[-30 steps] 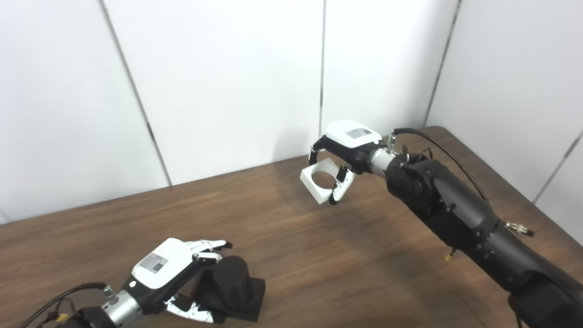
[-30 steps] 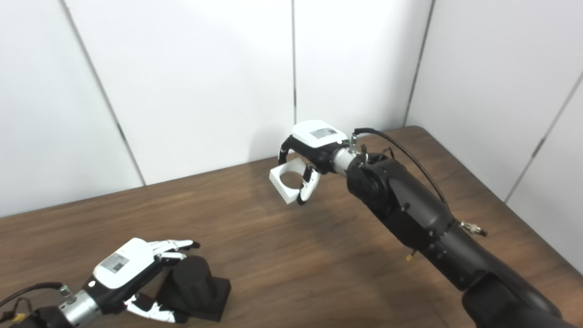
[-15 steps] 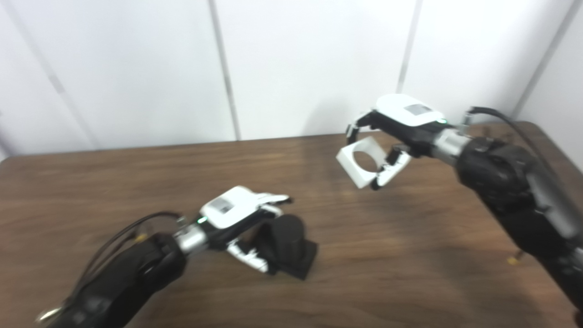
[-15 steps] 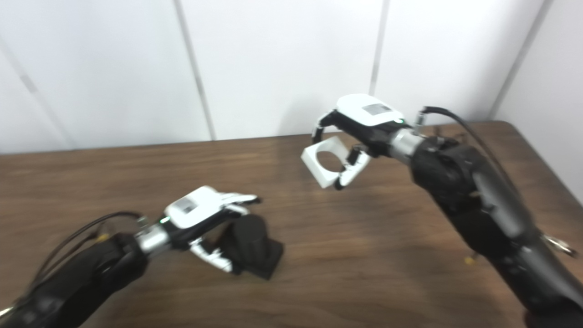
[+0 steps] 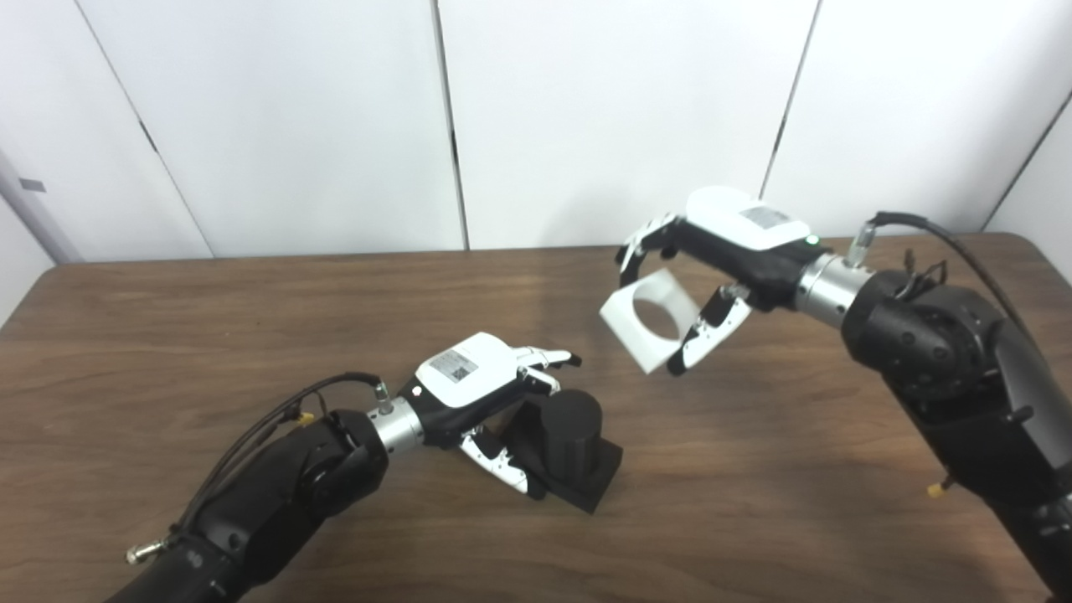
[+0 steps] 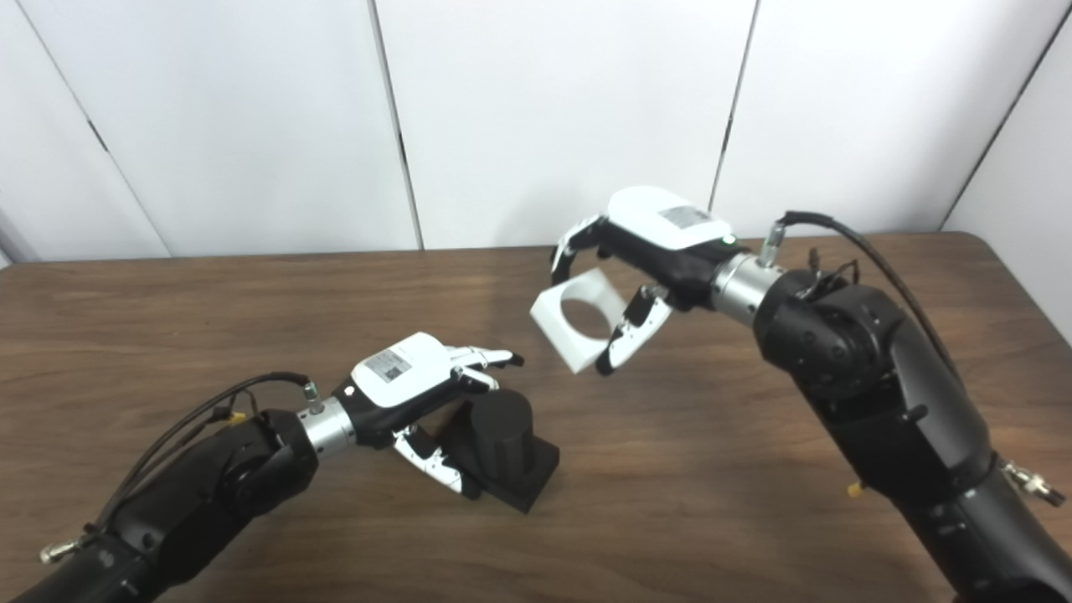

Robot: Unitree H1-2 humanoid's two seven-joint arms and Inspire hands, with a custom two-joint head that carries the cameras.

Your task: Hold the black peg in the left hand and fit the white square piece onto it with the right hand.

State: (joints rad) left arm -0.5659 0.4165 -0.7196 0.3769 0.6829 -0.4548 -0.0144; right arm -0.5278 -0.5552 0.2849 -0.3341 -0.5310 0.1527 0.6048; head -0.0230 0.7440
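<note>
A black peg, a short round post on a square black base, stands on the brown table. My left hand is at its left side, with fingers reaching along the far side of the post and the thumb against the near side of the base. A white square piece with a round hole hangs tilted in the air, up and to the right of the peg. My right hand is shut on it, fingers over its top edge and thumb on its lower right edge.
White wall panels close off the table's far edge. A cable loops beside my left forearm. My right forearm crosses the table's right side. Bare tabletop lies between the peg and the white piece.
The camera has swung left, shifting the whole picture. My right hand with the white piece now looks closer to the peg. My left hand stays at the peg.
</note>
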